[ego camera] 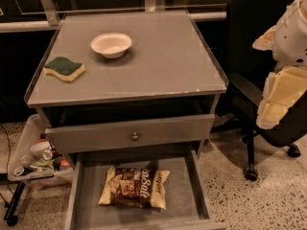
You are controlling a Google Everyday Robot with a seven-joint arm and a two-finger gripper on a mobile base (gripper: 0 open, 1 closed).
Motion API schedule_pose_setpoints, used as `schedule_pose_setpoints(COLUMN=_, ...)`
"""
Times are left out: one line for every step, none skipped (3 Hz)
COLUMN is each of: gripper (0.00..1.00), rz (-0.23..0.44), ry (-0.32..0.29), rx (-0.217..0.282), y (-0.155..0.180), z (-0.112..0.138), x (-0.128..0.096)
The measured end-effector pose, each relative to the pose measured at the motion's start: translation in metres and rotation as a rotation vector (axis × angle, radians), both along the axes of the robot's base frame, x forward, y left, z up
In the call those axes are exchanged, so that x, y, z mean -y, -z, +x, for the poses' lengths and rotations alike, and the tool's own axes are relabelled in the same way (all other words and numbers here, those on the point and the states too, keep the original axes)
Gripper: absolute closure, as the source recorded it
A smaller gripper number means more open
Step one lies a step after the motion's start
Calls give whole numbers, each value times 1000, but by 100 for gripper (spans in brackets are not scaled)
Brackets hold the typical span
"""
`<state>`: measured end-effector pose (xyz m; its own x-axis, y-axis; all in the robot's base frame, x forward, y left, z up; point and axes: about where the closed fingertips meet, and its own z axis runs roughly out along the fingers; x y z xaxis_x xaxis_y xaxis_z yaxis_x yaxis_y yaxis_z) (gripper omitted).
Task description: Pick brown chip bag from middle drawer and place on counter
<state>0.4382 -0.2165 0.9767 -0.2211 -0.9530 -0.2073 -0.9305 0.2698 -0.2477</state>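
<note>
The brown chip bag (135,187) lies flat on the floor of the open middle drawer (184,195), near its centre, dark brown with pale yellow edges and white lettering. The grey counter (158,61) is the cabinet top above it. My gripper (277,102) hangs at the right edge of the view, pale and bulky, in front of the black chair, level with the counter's front edge. It is well to the right of the cabinet and higher than the drawer, touching nothing and holding nothing that I can see.
A white bowl (111,44) and a green-and-yellow sponge (64,68) sit on the counter's left half. The shut upper drawer front with a small knob (135,136) overhangs the open drawer's back. A black office chair (249,56) stands at right. A cluttered tray (33,164) stands at lower left.
</note>
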Motion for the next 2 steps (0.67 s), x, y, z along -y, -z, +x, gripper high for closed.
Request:
schedule_pose_setpoints(gripper=0, rz=3, ry=-3, rx=11, y=9, z=1, x=-3)
schedule_pose_setpoints(gripper=0, rz=23, ry=-16, rx=-3, y=45, z=2, x=-12)
